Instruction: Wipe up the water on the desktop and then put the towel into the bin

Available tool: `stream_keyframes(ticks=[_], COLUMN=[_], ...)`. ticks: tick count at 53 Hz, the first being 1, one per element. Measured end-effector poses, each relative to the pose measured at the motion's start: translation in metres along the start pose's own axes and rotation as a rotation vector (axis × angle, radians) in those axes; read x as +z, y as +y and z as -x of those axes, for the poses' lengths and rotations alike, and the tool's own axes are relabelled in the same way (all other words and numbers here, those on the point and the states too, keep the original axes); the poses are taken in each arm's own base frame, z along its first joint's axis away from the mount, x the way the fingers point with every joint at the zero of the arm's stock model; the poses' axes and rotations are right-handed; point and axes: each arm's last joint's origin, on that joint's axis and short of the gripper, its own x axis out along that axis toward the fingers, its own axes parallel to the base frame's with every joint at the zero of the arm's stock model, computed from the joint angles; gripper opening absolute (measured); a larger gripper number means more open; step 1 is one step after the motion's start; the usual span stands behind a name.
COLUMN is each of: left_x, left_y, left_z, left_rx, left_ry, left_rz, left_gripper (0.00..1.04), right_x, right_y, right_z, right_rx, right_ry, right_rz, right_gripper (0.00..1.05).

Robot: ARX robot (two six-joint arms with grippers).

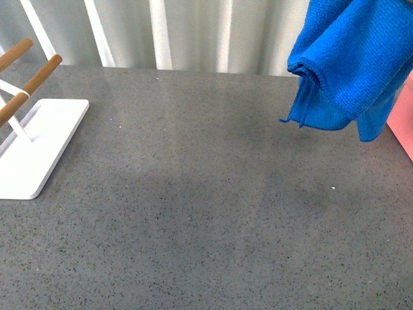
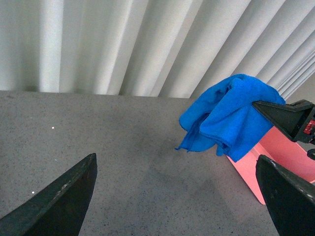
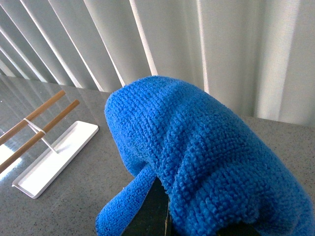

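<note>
The blue towel [image 1: 348, 64] hangs bunched in the air above the desktop's far right part. My right gripper [image 2: 288, 117] is shut on it, beside the pink bin [image 2: 280, 157]. The bin shows only as a corner at the right edge [image 1: 401, 126] in the front view. In the right wrist view the towel [image 3: 206, 157] drapes over the jaws, and only a dark finger [image 3: 150, 214] peeks out beneath it. My left gripper [image 2: 177, 196] is open over the speckled grey desktop [image 2: 123, 147], with nothing between its fingers. No water shows on the desktop [image 1: 193, 213].
A white tray-base rack [image 1: 39, 145] with wooden rods [image 1: 32, 81] stands at the desktop's left edge, also seen from the right wrist [image 3: 54, 157]. White vertical blinds [image 1: 193, 32] run along the far edge.
</note>
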Motion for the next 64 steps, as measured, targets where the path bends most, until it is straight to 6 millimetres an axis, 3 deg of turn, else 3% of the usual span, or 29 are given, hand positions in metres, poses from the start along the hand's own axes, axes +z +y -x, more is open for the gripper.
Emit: stream_keyframes(ticks=[3,8,13,18,22,33,43,64], left_x=[-0.002,-0.011,-0.021,-0.029,-0.038,-0.050,-0.059,-0.072], left_y=[0.002,0.008,0.014,0.018,0.021,0.024,0.033,0.030], left_z=[0.001,0.006,0.017,0.026,0.033,0.045,0.057,0.069], left_rx=[0.033,0.313,0.471,0.498,0.500,0.501,0.501,0.504], left_ry=[-0.014,-0.156,-0.188,-0.188,-0.181,-0.185,-0.178,-0.181], left_rz=[-0.006,-0.136,-0.203,-0.233,-0.250,-0.260,-0.266,-0.267], left_gripper=[0.97,0.81,0.67,0.52,0.34,0.03,0.03,0.03], right_x=[-0.001,-0.001,-0.002,-0.004,-0.006,-0.006,-0.006,-0.006], right_y=[0.000,0.002,0.002,0.002,0.001,0.000,0.004,0.014], right_z=[-0.001,-0.001,-0.001,0.000,0.000,0.004,0.004,0.001], right_rx=[-0.001,0.002,0.002,0.002,0.001,-0.006,-0.001,0.013], right_ry=[0.001,0.002,0.006,0.013,0.031,0.035,0.035,0.042], right_rz=[0.000,0.002,0.002,0.004,0.004,0.009,0.018,0.037], right_gripper=[0.04,0.04,0.04,0.04,0.04,0.04,0.04,0.04])
